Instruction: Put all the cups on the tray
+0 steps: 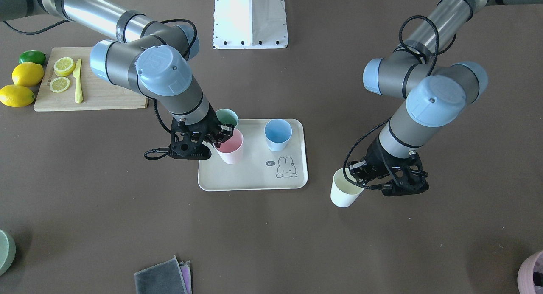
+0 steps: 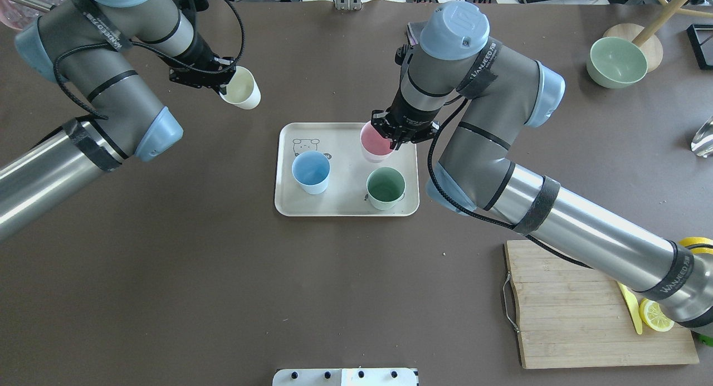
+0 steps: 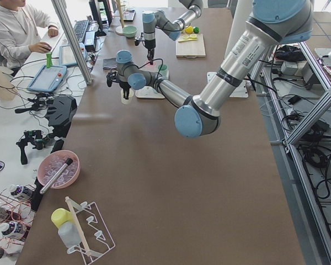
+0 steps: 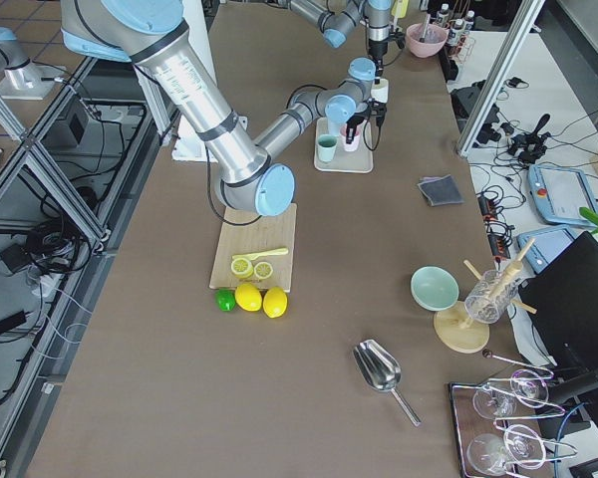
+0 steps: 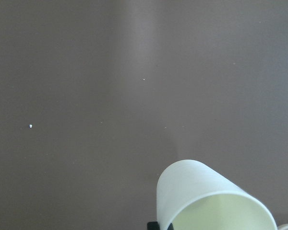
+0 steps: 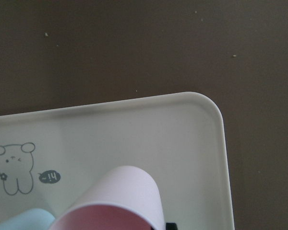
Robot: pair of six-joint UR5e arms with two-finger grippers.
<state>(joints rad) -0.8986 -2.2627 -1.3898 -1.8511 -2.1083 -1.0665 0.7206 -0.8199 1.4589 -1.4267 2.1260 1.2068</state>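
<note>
The cream-beige tray lies mid-table, also in the front view. The light blue cup and the green cup stand upright on it. My right gripper is shut on the rim of the pink cup at the tray's far right part; I cannot tell whether the cup touches the tray. The right wrist view shows the pink cup over the tray. My left gripper is shut on the cream-yellow cup, tilted, over the table beyond the tray's far left corner.
A wooden cutting board with lemon slices and a yellow knife lies near right, with whole lemons beside it. A green bowl stands far right. A grey cloth and a pink bowl sit at the far edge.
</note>
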